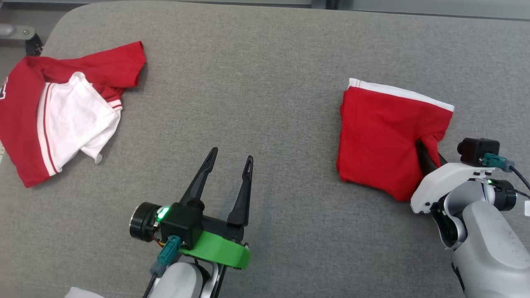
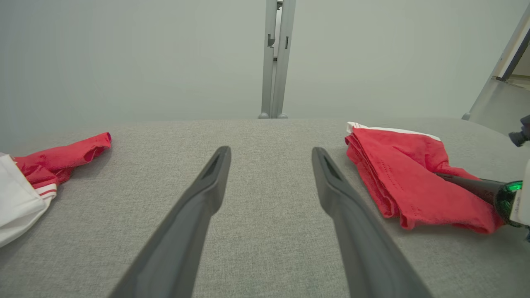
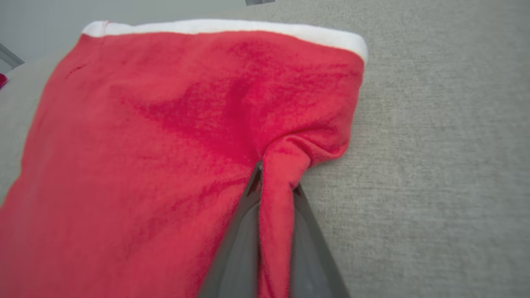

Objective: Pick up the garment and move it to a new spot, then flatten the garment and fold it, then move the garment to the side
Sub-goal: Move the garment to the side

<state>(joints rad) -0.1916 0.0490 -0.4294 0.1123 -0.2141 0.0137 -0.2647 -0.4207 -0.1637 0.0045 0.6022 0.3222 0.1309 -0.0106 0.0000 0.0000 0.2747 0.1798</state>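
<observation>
Garment (image 1: 377, 132) folded, red, corner pinched tight in right pincer (image 1: 424, 155), left pincer (image 1: 232, 154) spread wide

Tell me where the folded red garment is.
In the head view, the folded red garment lies on the right side of the grey table, its edge pinched by the right gripper, across from the crumpled red-and-white garment.

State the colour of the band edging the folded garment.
White band, on the red folded garment; clearest in the right wrist view.

Overhead head view; low wrist views; folded garment (image 1: 379, 132) in all.
</observation>
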